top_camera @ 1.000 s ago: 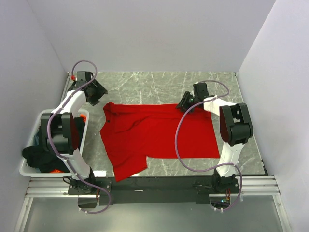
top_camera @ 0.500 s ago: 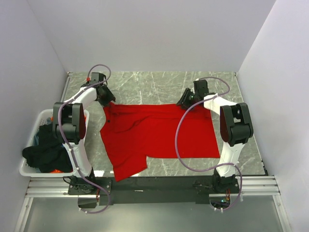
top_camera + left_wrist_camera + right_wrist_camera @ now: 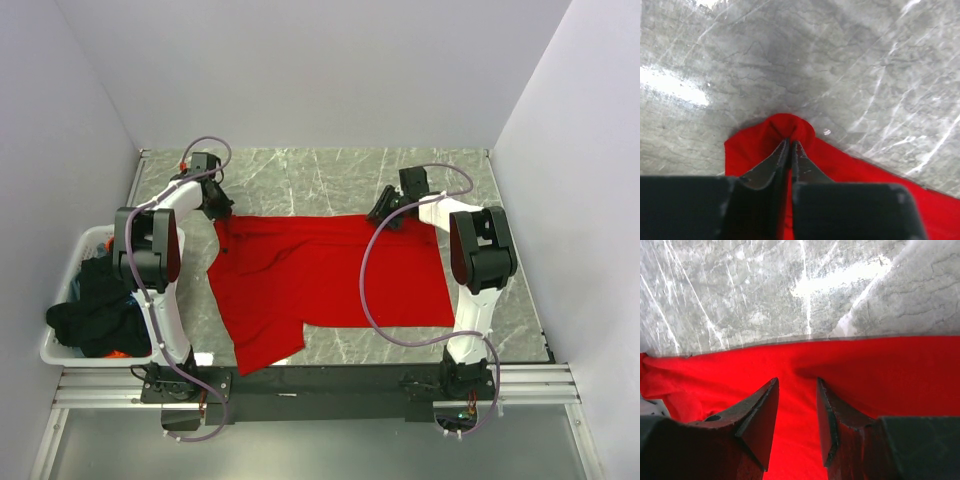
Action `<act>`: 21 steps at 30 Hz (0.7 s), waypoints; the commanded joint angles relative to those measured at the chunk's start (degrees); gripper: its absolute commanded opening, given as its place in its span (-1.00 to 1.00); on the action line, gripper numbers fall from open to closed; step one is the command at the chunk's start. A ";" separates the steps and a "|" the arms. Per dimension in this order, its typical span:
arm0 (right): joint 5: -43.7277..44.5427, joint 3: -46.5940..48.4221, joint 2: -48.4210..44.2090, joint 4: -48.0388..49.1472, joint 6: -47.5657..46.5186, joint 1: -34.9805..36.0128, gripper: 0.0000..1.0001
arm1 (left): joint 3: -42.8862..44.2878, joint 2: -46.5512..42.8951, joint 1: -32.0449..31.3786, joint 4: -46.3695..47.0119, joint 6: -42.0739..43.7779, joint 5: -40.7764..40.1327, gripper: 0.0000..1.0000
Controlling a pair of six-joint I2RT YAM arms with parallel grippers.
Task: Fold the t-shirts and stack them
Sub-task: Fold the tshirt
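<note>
Plain red cloth t-shirt (image 3: 330, 275) lies folded in half lengthwise on grey marble table (image 3: 320, 180), left gripper (image 3: 790, 144) clamped on its far corner, right gripper (image 3: 796, 382) apart above far hem; nothing stacked, black shirts (image 3: 92, 305) in white plastic basket (image 3: 52, 352).

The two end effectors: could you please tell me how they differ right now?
The left end effector is pinched shut on a bunched corner of the plain bright red cloth t-shirt; the right end effector stands open. The left sits at the shirt's far left corner, the right at its far edge. Both are at the shirt's far side.
</note>
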 commanded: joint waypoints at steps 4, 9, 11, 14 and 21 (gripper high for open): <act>2.97 1.48 1.39 0.36 1.63 -0.99 -0.13 | -2.22 -2.47 2.01 3.51 0.06 -1.72 -0.99; 3.76 1.91 2.00 0.18 2.69 -2.22 -0.13 | -5.39 -5.29 5.00 8.69 -0.73 1.97 -0.99; 3.24 2.88 2.44 -0.08 2.60 -2.66 -0.14 | -5.13 -4.24 5.00 9.22 -0.20 3.54 -0.99; 3.14 4.72 3.58 -0.96 2.60 -2.93 -0.14 | -4.95 -2.48 5.00 11.06 -0.20 5.66 -0.95; 2.88 7.80 5.60 -2.02 2.77 -3.98 -0.14 | -2.67 0.68 5.44 13.79 0.32 7.16 -0.92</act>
